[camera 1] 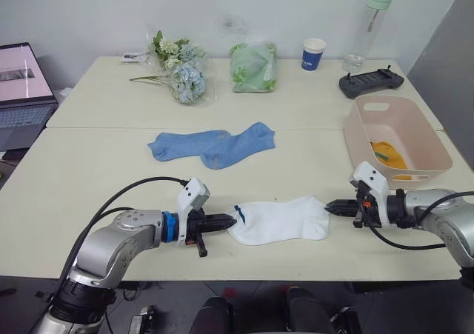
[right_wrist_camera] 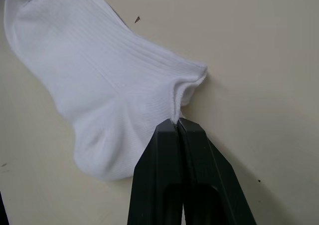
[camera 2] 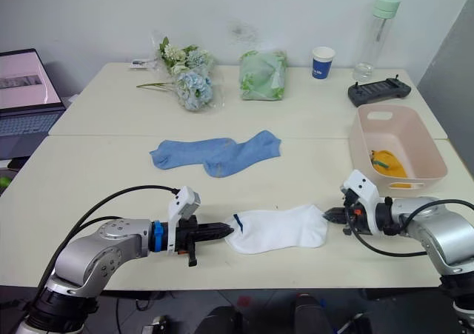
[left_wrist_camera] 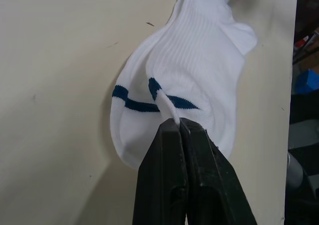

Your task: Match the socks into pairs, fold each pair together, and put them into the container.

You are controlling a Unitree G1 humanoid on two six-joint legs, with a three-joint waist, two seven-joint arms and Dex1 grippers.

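So far, yellow socks (camera 1: 388, 155) lay in the basin (camera 1: 437, 150); both grippers (camera 1: 231, 219) (camera 1: 331, 208) pinched the white pair (camera 1: 281, 220); blue socks (camera 1: 213, 144) remained.

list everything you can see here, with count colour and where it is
white socks: two, stacked, white with a blue stripe, near edge of the table between the grippers
blue socks: two, light blue, overlapping, middle of the table
yellow socks: mustard, count unclear, inside the basin
basin: one, pale pink, right side
flowers: one bunch, pale blue and white, far left
cloth bundle: one, green in clear plastic, far middle
paper cup: one, blue and white, far right
bottle: one, clear with green cap, far right
controller: one, dark, behind the basin
laptop: one, open, left edge
table: cream
left gripper: black, shut on the socks' striped end
right gripper: black, shut on the other end
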